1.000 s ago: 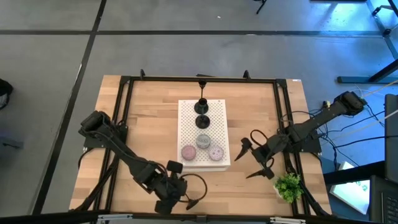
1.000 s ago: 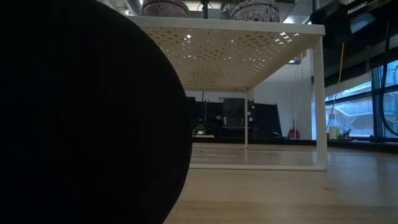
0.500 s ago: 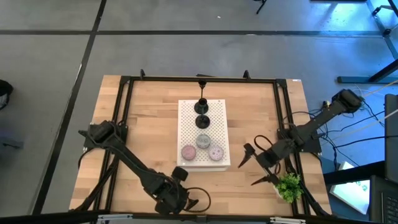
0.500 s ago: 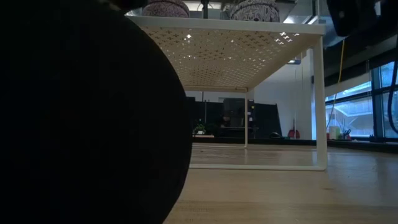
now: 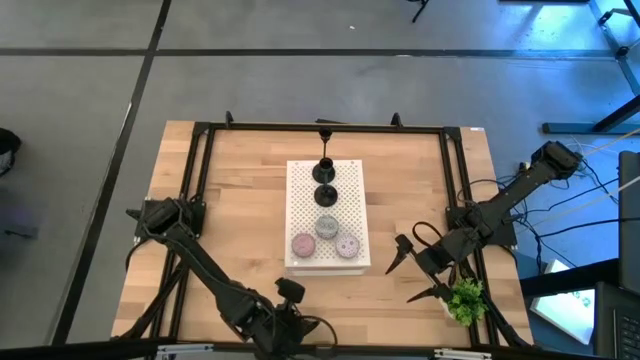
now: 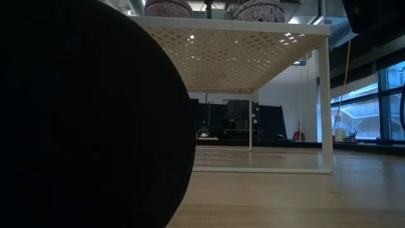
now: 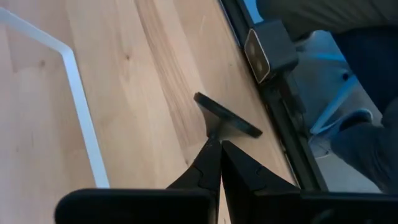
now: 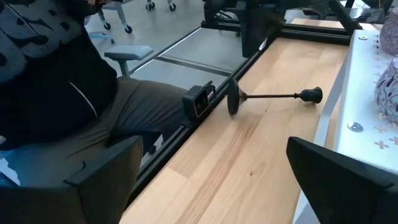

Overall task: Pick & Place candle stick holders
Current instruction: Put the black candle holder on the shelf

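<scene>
Five candle stick holders are being carried by the white perforated board (image 5: 345,185) at the middle of the wooden table (image 5: 230,200): two black stemmed holders (image 5: 324,168) at the far end, then a pink puck (image 5: 303,244), a grey puck (image 5: 327,226) and a lavender puck (image 5: 347,243). A sixth black holder (image 8: 273,96) is lying on its side near the front edge, its round base (image 7: 227,118) filling the left of the low view. The left gripper (image 7: 214,144) is being kept clenched, tips well above that holder; nothing is being grasped. The right gripper (image 5: 405,280) is being held wide apart, empty, beside the small green plant (image 5: 463,298). Grey floor is being shown around the table, windows (image 6: 392,101) behind it, a seated person (image 8: 62,93) at the front.

Against the earlier frames, the left gripper is being found nearer the front edge and the right gripper nearer the plant; the board's load is being found unchanged.
</scene>
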Robot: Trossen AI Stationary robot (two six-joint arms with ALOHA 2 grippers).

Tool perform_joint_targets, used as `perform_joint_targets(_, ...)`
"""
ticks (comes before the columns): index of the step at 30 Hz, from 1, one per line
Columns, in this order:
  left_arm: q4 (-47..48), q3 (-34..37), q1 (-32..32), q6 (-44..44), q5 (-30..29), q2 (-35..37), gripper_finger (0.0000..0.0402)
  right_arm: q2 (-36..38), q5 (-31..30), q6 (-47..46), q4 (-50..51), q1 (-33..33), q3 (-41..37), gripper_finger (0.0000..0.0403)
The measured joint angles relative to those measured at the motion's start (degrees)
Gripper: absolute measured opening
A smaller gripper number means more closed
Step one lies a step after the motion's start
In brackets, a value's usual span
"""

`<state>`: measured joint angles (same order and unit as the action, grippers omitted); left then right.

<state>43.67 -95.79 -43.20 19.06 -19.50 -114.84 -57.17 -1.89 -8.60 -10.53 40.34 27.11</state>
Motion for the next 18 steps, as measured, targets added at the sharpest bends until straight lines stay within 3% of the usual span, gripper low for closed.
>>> perform_joint_targets(10,0.9,0.7,1.4,-2.5,0.8,-0.9,0.0085,0.0,0.4,-0.2,1.6,0.0,0.0,0.0400)
perform_joint_targets(18,2.0,0.7,1.6,-6.6,5.3,-5.9,0.0128,0.0,0.6,-1.0,1.3,0.1,-0.5,0.0400)
